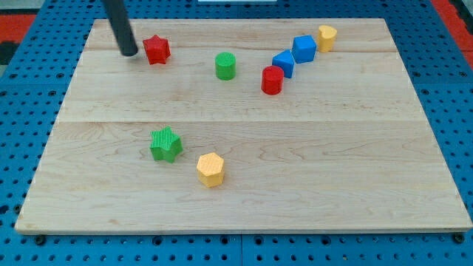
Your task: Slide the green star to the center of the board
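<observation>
The green star (166, 144) lies on the wooden board (310, 177), left of the middle and toward the view's bottom. My tip (129, 52) rests at the view's top left, just left of the red star (157, 49) and far above the green star. A yellow hexagon block (211, 169) sits just right of and below the green star.
A green cylinder (225, 66) stands near the top centre. A red cylinder (272, 80), two blue blocks (284, 63) (304, 49) and a yellow block (327, 37) form a diagonal line toward the top right. Blue pegboard (22, 148) surrounds the board.
</observation>
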Controlling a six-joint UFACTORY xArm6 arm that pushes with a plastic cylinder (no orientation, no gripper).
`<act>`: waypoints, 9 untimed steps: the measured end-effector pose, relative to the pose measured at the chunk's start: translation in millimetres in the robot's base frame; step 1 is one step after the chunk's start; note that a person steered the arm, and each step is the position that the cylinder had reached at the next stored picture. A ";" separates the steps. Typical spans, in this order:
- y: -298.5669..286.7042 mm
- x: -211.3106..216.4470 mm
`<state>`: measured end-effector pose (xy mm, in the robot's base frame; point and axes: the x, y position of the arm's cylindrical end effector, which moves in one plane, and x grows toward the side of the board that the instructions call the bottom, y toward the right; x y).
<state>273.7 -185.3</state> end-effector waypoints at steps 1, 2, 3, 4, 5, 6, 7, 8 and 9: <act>3.7 -6.2; 24.9 4.2; 9.3 14.9; 36.1 99.8; 36.3 193.3; 37.4 291.2; 77.2 262.8; 76.2 214.0; 31.9 206.3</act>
<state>480.0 -153.4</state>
